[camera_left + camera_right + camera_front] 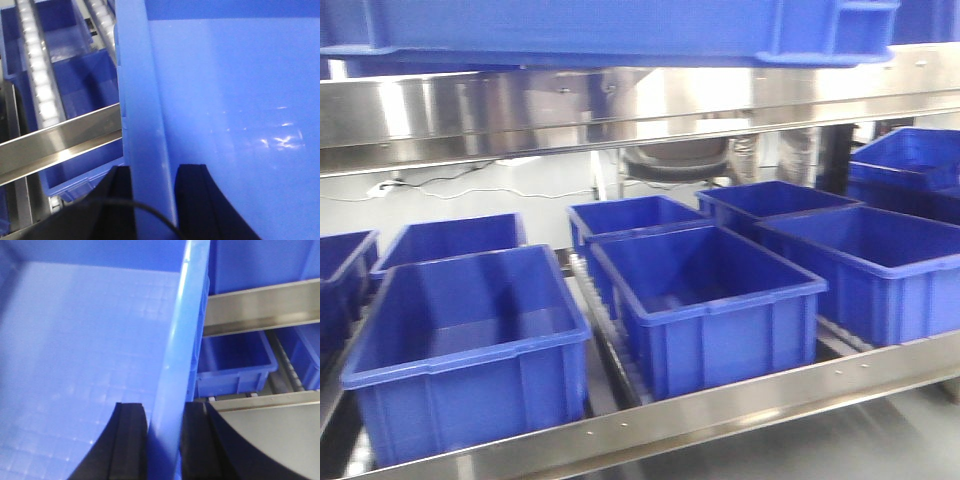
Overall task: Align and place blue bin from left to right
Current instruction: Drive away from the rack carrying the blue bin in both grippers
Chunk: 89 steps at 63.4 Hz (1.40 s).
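Two grippers share one load here. Closest in, the left gripper [152, 172] is clamped over a side wall of the large bright-blue plastic bin [240, 100]. One black finger [192, 200] sits inside the wall and one outside, and the thick rim runs straight away from the hand. The right gripper [165, 410] pinches the opposite wall the same way, with the bin's smooth inner surface on its inboard side.

So the bin hangs between the two hands, with neither arm nearer to it than the other. I'd judge its long axis to run from one hand across to the other, since from the front it spans almost the whole top of the view, level with the hands.

Below and beyond the hands is the brushed steel shelf rail [720, 405]. A pale roller track [37, 75] runs away under the left hand. Farther off, rows of open blue crates [705, 300] sit on the shelf, well below the carried bin.

The coming move looks like a sideways carry with both hands level, so the walls land square to those neighbours. Which slot it is meant for, I can't tell.
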Available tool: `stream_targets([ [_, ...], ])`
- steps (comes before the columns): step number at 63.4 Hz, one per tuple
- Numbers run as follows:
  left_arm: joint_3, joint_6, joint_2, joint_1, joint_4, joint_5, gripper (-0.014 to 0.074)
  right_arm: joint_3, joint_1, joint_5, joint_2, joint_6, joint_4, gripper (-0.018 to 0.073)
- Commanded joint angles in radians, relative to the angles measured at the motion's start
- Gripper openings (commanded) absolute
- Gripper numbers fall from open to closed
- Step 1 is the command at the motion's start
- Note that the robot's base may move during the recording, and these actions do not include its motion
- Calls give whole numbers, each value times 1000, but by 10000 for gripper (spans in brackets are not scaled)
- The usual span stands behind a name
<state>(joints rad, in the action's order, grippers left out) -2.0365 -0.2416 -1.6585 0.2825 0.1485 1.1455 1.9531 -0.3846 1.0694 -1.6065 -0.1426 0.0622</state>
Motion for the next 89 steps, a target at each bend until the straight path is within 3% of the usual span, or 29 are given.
stream_targets([
  [1,-20,3,29,4,-3,-118,-16,13,2,-69,23,37,-23,-76],
  [89,-20,3,29,4,-3,-118,-16,13,2,-69,23,37,-23,-76],
])
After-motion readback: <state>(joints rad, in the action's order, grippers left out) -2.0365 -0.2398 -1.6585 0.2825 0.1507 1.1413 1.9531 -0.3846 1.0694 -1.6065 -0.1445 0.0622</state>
